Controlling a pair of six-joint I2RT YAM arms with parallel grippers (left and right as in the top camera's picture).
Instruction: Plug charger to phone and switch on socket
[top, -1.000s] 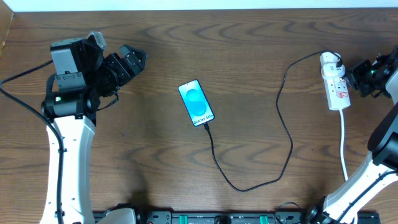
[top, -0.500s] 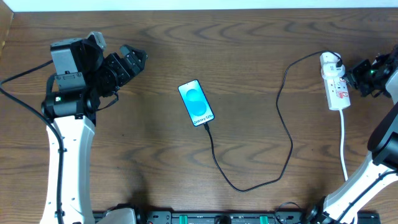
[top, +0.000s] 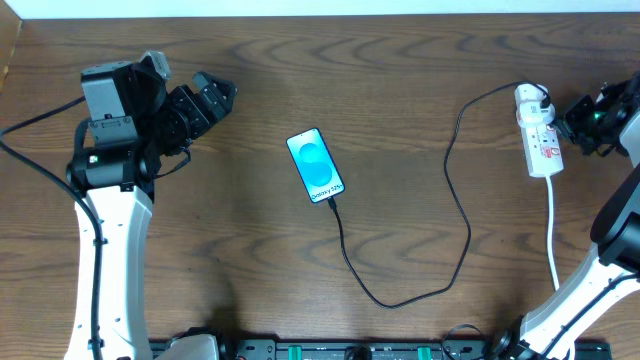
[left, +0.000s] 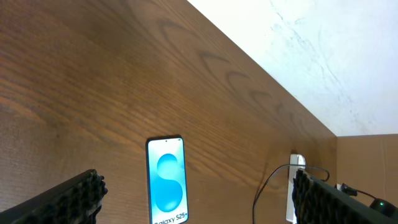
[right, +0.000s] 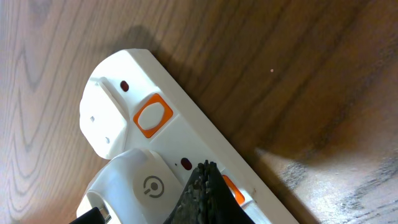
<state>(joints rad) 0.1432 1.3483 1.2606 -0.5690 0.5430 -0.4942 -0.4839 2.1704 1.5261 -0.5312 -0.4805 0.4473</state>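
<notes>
Likely a robotics lab, wood-grain table (top: 240, 240), plain white wall (left: 311, 50), white robot arms (top: 100, 250) either side.

**White Links, Black Wrists**

We see two arms built alike. The left arm (top: 108, 250) is a rounded white link with a thin black cable running along it. Behind the black left gripper (top: 218, 92) sit black joint housings, a grey block and a small green light. Its fingers (left: 68, 199) wear knobbly black pads. The right arm (top: 610, 260) is white too, and a green light glows just behind the black right gripper (top: 572, 118).
</notes>
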